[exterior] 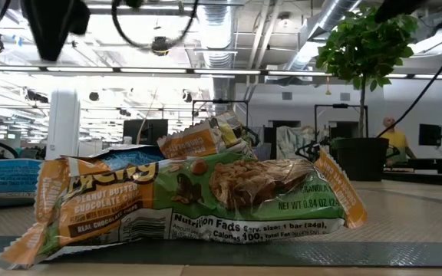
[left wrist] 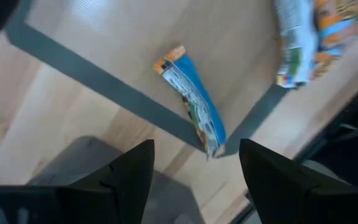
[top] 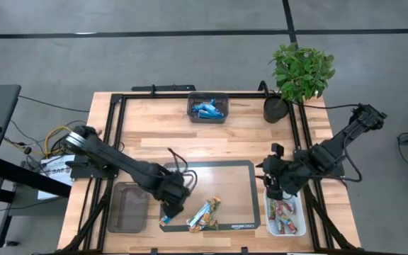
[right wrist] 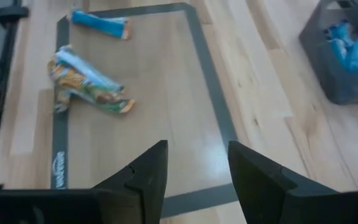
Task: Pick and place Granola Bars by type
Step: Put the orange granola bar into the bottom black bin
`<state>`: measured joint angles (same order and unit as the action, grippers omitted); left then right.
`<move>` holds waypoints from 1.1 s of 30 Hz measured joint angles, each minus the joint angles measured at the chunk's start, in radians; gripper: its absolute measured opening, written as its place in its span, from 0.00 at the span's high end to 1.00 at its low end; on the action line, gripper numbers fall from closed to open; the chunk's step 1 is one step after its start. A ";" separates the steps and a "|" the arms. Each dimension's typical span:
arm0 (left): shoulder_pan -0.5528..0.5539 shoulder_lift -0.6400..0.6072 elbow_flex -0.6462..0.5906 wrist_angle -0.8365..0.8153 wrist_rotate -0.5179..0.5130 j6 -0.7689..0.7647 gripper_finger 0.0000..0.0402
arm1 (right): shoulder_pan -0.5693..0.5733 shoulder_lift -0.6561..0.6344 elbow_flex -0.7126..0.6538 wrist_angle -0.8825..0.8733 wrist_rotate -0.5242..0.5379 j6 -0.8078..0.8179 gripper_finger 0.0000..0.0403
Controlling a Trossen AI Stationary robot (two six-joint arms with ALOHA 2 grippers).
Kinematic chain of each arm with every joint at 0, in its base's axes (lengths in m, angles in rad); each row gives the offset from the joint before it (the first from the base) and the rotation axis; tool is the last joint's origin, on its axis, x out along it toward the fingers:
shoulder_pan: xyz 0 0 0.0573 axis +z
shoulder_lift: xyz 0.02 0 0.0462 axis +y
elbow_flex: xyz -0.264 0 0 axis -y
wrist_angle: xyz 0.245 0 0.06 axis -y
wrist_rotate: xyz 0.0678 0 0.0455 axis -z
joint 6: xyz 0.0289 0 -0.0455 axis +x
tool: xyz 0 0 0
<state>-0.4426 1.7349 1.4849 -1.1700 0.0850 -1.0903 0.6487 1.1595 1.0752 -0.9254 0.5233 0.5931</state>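
- The left gripper [top: 173, 210] hangs over the front-left corner of the mat [top: 236, 170], fingers part open and holding nothing, just above a blue bar [left wrist: 194, 107] lying across the mat's border.
- A small heap of green-and-orange bars [top: 204, 214] lies near it on the mat.
- The right gripper [top: 273, 191] (also part open, empty) sits above the white tray [top: 300, 225] of red bars.
- Blue bars fill the dark bin [top: 208, 108] at the back.

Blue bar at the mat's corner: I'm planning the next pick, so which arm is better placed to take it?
Left. The left gripper hangs open right over the blue bar. The right gripper is open too, but sits across the mat beside the tray of red bars.
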 joint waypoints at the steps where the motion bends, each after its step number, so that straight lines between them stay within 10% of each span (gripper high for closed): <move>1: -0.002 0.026 0.000 0.009 0.007 0.001 0.43 | -0.009 0.000 0.000 0.002 0.000 0.000 0.60; 12: -0.025 0.234 0.000 0.128 0.008 -0.055 0.43 | -0.023 -0.002 0.000 0.073 -0.046 -0.002 0.61; 33: -0.053 0.244 -0.138 0.271 0.088 -0.175 0.54 | -0.022 -0.002 0.000 0.123 -0.079 -0.001 0.67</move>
<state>-0.4953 1.9793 1.3474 -0.8988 0.1725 -1.2652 0.6262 1.1576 1.0752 -0.8021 0.4446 0.5923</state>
